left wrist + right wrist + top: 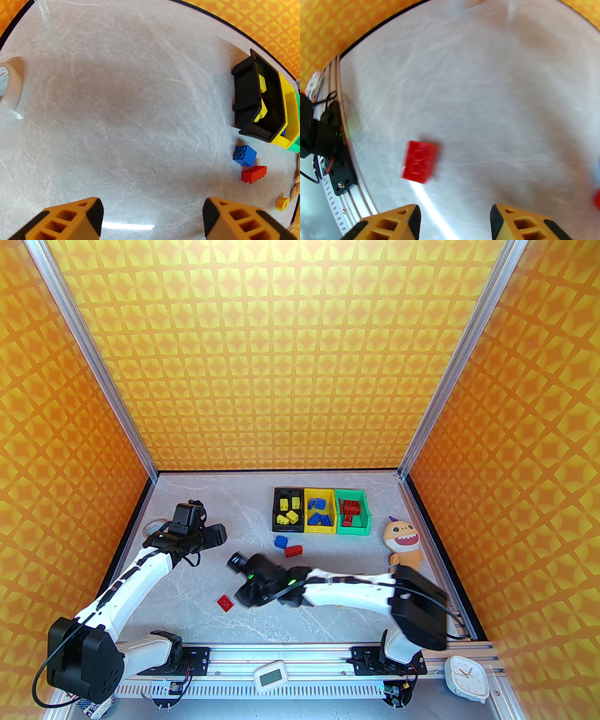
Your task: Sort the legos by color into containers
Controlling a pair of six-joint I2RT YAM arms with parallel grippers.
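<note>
Three containers stand in a row at the back: a black bin (276,516) holding yellow legos, a yellow bin (320,529) holding blue ones, and a green bin (352,529) holding red ones. In front of them lie a loose blue brick (281,541) and a red brick (294,551). Another red brick (225,602) lies near the front. My left gripper (216,535) is open and empty at the left. Its wrist view shows the gripper (152,211), the blue brick (245,155), the red brick (254,174) and the black bin (246,93). My right gripper (243,597) hovers open just right of the near red brick (420,161), with the gripper (454,215) holding nothing.
An orange plush monster (404,544) sits right of the bins. A white tape roll (153,527) lies at the left wall. The aluminium rail with a small display (269,677) and a white clock (466,678) runs along the near edge. Patterned walls close in three sides.
</note>
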